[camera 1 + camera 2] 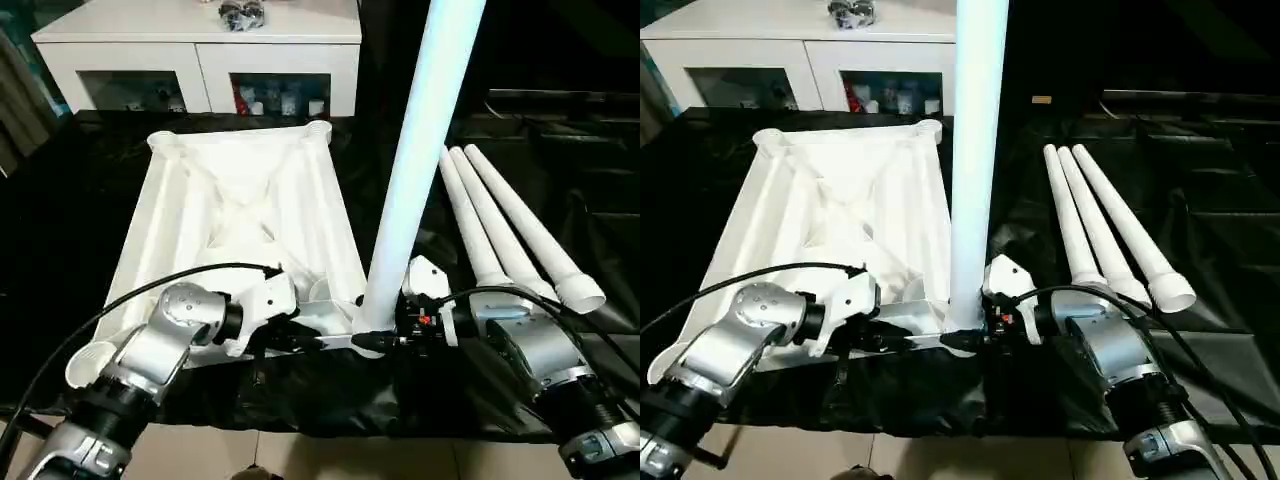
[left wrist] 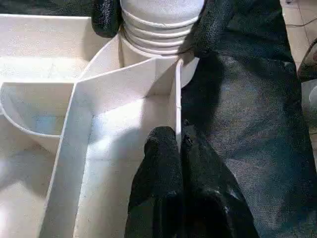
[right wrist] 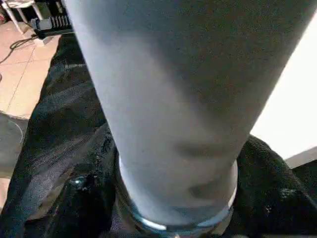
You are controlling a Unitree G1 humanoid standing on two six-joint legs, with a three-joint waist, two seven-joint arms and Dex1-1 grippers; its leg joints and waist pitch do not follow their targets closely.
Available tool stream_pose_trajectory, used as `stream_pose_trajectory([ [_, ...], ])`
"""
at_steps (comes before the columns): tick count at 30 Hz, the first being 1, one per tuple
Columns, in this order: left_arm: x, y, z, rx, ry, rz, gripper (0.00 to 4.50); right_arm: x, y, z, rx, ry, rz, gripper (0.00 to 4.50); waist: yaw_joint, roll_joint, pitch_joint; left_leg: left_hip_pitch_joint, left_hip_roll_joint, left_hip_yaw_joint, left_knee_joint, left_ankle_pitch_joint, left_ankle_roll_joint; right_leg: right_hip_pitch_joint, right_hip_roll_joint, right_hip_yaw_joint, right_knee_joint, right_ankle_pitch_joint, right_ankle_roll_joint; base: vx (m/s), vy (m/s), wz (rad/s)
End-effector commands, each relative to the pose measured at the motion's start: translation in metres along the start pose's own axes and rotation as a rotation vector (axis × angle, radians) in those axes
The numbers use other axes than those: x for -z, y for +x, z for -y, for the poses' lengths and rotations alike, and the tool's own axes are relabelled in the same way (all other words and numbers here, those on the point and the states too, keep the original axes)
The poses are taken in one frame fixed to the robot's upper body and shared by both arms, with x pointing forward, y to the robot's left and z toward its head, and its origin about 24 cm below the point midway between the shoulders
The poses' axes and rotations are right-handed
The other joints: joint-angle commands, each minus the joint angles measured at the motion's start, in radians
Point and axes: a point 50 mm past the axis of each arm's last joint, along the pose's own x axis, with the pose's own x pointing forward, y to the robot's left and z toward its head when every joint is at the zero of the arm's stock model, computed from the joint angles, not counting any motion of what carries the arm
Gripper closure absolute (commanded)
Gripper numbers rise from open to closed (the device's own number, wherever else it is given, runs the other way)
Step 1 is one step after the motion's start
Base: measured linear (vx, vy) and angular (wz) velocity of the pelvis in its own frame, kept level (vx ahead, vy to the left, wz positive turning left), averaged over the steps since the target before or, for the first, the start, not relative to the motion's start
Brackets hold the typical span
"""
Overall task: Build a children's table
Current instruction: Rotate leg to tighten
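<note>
White plastic everywhere: the table top (image 1: pixel 240 215) lies upside down on black cloth (image 1: pixel 330 400). My left gripper (image 2: pixel 179 144) pinches its near rim steady, while my right gripper (image 1: pixel 385 335) wraps the upright leg (image 1: pixel 415 160) seated in the corner socket.

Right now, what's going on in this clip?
The robot is building a white children's table. The tabletop lies upside down on a black cloth. One leg stands upright in the tabletop's near corner socket, with the right gripper at its base. The left gripper is shut on the tabletop's near edge wall, steadying it. Three more legs lie side by side on the cloth to the right.
</note>
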Motion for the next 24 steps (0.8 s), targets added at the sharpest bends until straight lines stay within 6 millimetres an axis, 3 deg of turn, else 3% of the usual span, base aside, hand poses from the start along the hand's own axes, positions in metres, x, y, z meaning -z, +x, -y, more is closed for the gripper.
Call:
stream_pose_trajectory([
  [1,0.002,0.012,0.0,-0.011,-0.038,-0.027,4.5,0.005,0.008,0.001,0.089,0.032,0.009,1.74,-0.002,-0.001,-0.047,0.021,0.076,-0.036,-0.083,-0.326,-0.004,0.024,-0.07,0.051,-0.072,-0.273,-0.242,0.0,0.0,0.0],
  [4,-0.007,0.025,-0.01,-0.125,-0.054,-0.017,4.5,0.017,0.017,0.008,0.329,0.093,-0.001,1.75,-0.008,-0.006,-0.042,0.028,0.071,-0.043,-0.085,-0.383,-0.036,0.019,-0.074,0.049,-0.089,-0.417,-0.198,0.0,0.0,0.0],
  [5,-0.007,0.025,-0.01,-0.125,-0.054,-0.017,4.5,0.017,0.017,0.008,0.329,0.093,-0.001,1.75,-0.012,-0.009,-0.04,0.025,0.071,-0.048,-0.088,-0.394,-0.042,0.02,-0.076,0.048,-0.091,-0.456,-0.178,0.0,0.0,0.0],
  [9,-0.023,0.046,-0.019,-0.232,-0.076,0.003,4.5,0.023,0.035,0.014,0.606,0.239,0.028,1.76,-0.027,-0.006,-0.034,0.032,0.068,-0.05,-0.089,-0.447,-0.055,0.004,-0.073,0.048,-0.107,-0.552,-0.135,0.0,0.0,0.0],
  [10,-0.035,0.059,-0.02,-0.277,-0.092,0.036,4.5,0.021,0.048,0.015,0.702,0.299,0.045,1.76,-0.032,-0.002,-0.035,0.034,0.066,-0.053,-0.089,-0.466,-0.065,0.002,-0.075,0.046,-0.111,-0.578,-0.125,0.0,0.0,0.0],
  [11,-0.035,0.06,-0.02,-0.277,-0.093,0.037,4.5,0.02,0.049,0.015,0.705,0.301,0.045,1.76,-0.032,-0.002,-0.035,0.034,0.066,-0.053,-0.089,-0.466,-0.065,0.002,-0.075,0.046,-0.111,-0.578,-0.125,0.0,0.0,0.0],
  [12,-0.04,0.065,-0.019,-0.286,-0.095,0.048,4.5,0.019,0.054,0.015,0.73,0.314,0.049,1.76,-0.036,-0.002,-0.036,0.03,0.064,-0.061,-0.091,-0.488,-0.07,0.006,-0.076,0.039,-0.113,-0.606,-0.101,0.0,0.0,0.0],
  [13,-0.043,0.07,-0.016,-0.28,-0.085,0.057,4.5,0.015,0.058,0.014,0.733,0.308,0.064,1.2,-0.037,0.0,-0.037,0.032,0.065,-0.062,-0.092,-0.501,-0.068,0.003,-0.076,0.04,-0.116,-0.602,-0.094,0.0,0.0,0.0],
  [16,-0.043,0.075,-0.009,-0.228,-0.048,0.045,4.5,0.01,0.057,0.015,0.717,0.293,0.097,1.0,-0.038,0.004,-0.041,0.027,0.066,-0.062,-0.097,-0.499,-0.055,0.006,-0.075,0.04,-0.115,-0.543,-0.098,0.0,0.0,0.0],
  [21,-0.033,0.066,-0.006,-0.175,-0.024,0.01,4.5,0.007,0.043,0.019,0.625,0.199,0.093,0.62,-0.028,0.003,-0.048,0.021,0.071,-0.05,-0.097,-0.415,-0.038,0.015,-0.071,0.047,-0.097,-0.333,-0.16,0.0,0.0,0.0],
  [23,-0.03,0.063,-0.006,-0.168,-0.022,0.005,4.5,0.006,0.039,0.02,0.59,0.177,0.092,0.62,-0.026,0.002,-0.052,0.015,0.071,-0.045,-0.092,-0.351,-0.012,0.024,-0.07,0.048,-0.085,-0.231,-0.193,0.0,0.0,0.0],
  [24,-0.027,0.055,-0.006,-0.14,-0.007,0.007,4.5,0.004,0.03,0.019,0.501,0.13,0.084,0.62,-0.027,-0.005,-0.052,0.014,0.069,-0.042,-0.09,-0.34,-0.002,0.025,-0.07,0.047,-0.086,-0.225,-0.198,0.0,0.0,0.0],
])
